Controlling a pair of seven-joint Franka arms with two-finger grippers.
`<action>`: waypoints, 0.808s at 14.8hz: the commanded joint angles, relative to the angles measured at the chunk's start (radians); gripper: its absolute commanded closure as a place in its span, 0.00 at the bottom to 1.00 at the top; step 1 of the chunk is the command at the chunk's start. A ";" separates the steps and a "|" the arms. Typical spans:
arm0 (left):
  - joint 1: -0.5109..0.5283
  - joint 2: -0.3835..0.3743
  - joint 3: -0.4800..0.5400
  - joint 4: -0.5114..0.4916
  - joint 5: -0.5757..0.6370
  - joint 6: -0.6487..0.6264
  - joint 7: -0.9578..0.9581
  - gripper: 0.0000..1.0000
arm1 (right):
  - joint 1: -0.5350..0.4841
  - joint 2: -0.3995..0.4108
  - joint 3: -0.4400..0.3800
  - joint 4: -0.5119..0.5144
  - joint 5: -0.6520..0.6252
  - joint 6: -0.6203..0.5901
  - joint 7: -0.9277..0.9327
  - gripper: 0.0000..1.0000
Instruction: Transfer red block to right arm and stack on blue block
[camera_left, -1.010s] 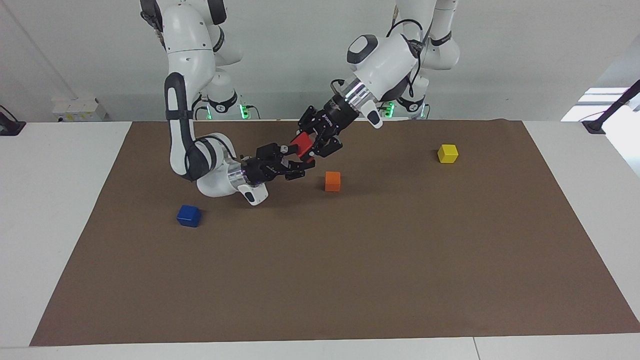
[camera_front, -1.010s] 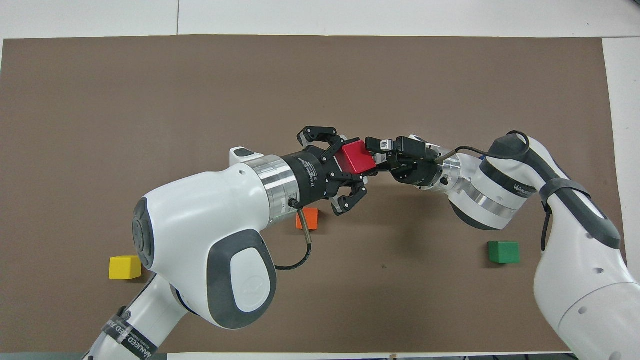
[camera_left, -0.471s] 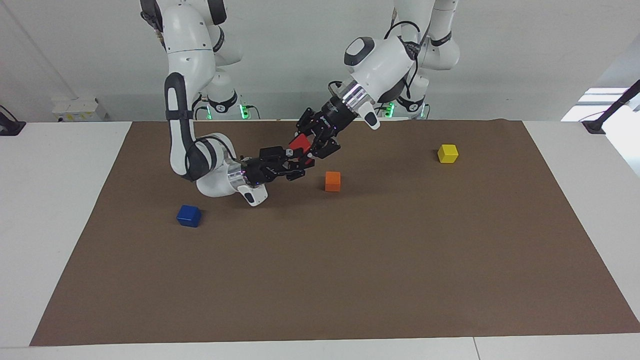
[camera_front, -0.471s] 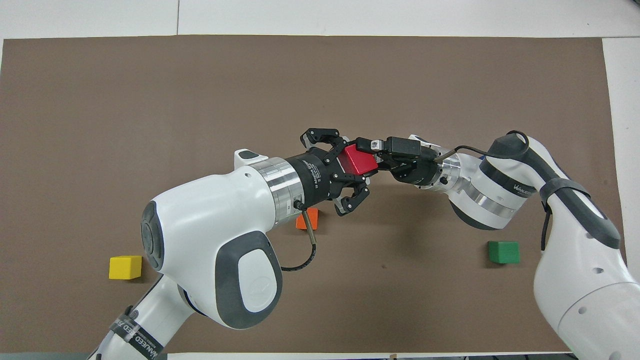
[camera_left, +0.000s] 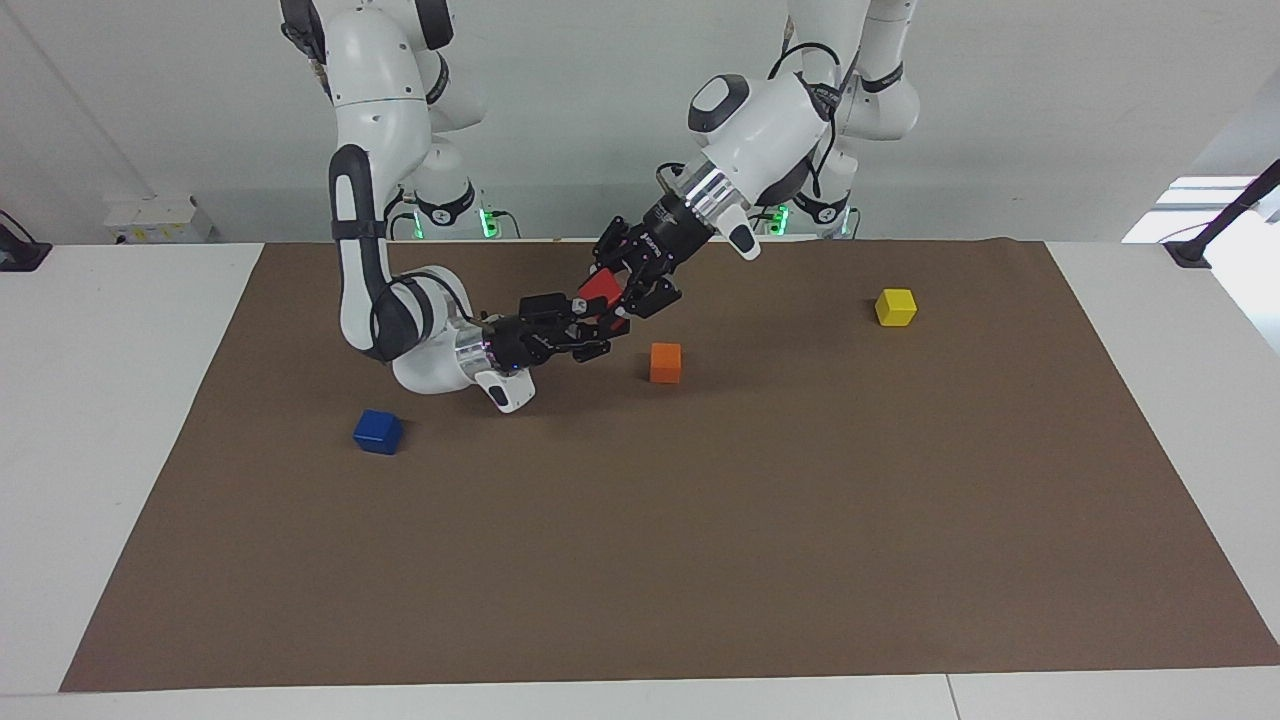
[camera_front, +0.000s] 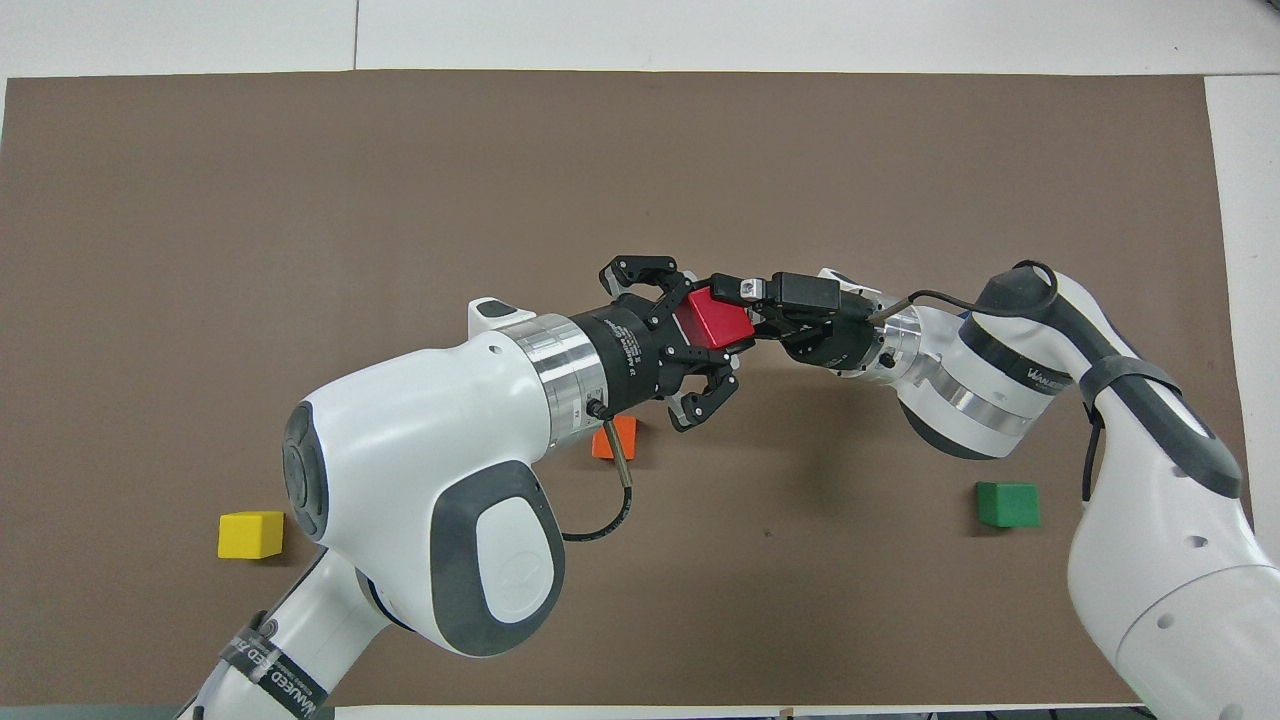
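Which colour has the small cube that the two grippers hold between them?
Bright red cube; the overhead view shows it best.

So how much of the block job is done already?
Pickup looks done: the red block is up in the air, over the mat. Right now it's the handover: the right gripper pinches it while the left gripper is still closed on it too. Left to do: carry it to the blue block, which has nothing on top, and stack it.
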 joint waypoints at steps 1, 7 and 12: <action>-0.016 -0.013 0.015 -0.021 -0.021 0.014 0.001 0.00 | 0.000 -0.017 0.003 0.001 -0.011 0.041 -0.021 1.00; 0.116 -0.162 0.019 -0.133 -0.016 -0.108 0.011 0.00 | 0.000 -0.022 0.001 0.003 -0.012 0.046 -0.010 1.00; 0.330 -0.177 0.020 -0.147 -0.011 -0.206 0.185 0.00 | -0.033 -0.108 -0.003 0.011 -0.159 0.172 0.091 1.00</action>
